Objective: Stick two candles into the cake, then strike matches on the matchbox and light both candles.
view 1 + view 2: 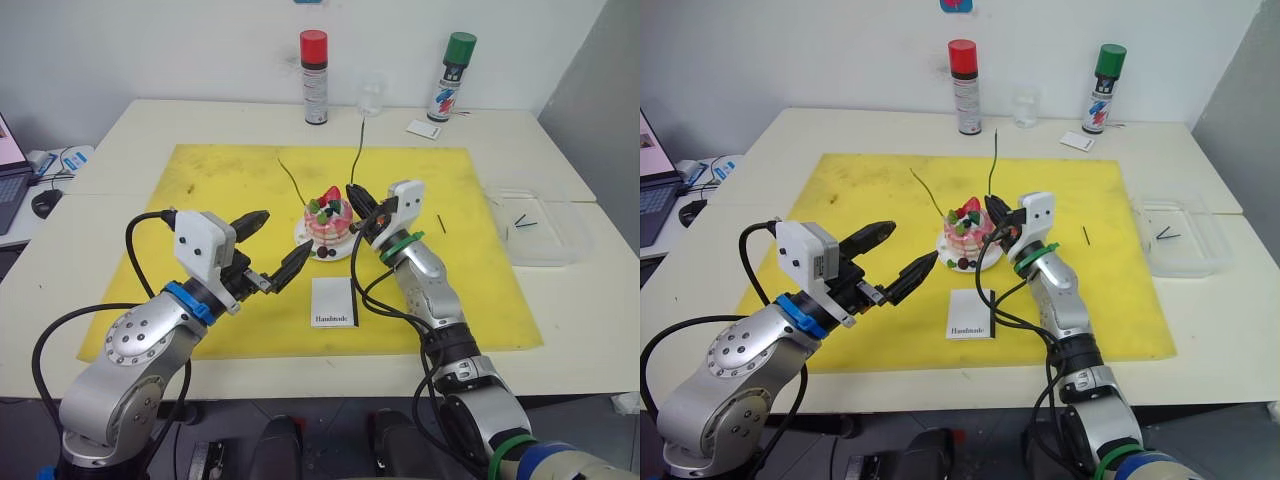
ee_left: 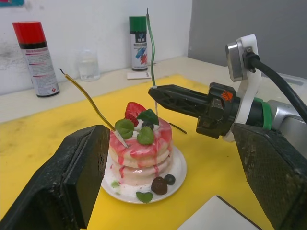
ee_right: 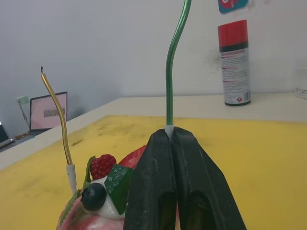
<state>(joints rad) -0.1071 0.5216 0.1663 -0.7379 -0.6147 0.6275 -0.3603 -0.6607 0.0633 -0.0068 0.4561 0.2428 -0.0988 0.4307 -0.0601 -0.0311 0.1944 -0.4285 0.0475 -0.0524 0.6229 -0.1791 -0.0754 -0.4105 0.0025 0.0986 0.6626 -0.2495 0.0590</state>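
Note:
The pink cake [image 1: 328, 226] sits on its white plate [image 1: 318, 252] in the middle of the yellow mat. One thin candle [image 1: 296, 182] is stuck in the cake's top and leans back to the left. My right gripper [image 1: 351, 189] is shut on the pale foot of the second green candle [image 1: 358, 150], which stands upright just above the cake's right edge. My left gripper [image 1: 289, 232] is open, left of the cake and pointing at it. The white matchbox [image 1: 334, 302] lies flat in front of the plate. One dark match [image 1: 441, 224] lies on the mat to the right.
A clear tray [image 1: 545, 250] holding short dark sticks stands at the right. At the table's back stand a red-capped can [image 1: 314, 77], a small glass [image 1: 371, 97], a green-capped can [image 1: 457, 78] and a white card [image 1: 424, 128]. A laptop [image 1: 12, 170] sits far left.

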